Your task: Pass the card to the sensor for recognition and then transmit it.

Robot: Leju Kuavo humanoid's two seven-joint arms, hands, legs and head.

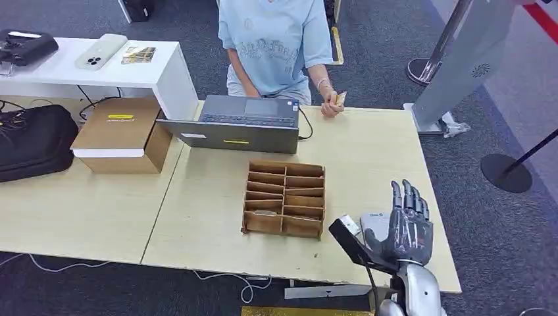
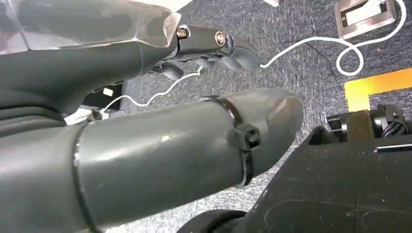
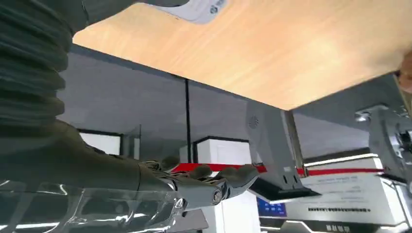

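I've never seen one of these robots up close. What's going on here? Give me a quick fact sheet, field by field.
Robot's right hand: raised over the near right corner of the table, fingers straight and apart, holding nothing
Robot's left hand: hanging low above the carpet, holding nothing
Sensor: small white device on the table, partly behind the right hand
Card: in the person's hand at the table's far edge
Wooden organizer: mid-table, divided into slots
Laptop: open in front of the person
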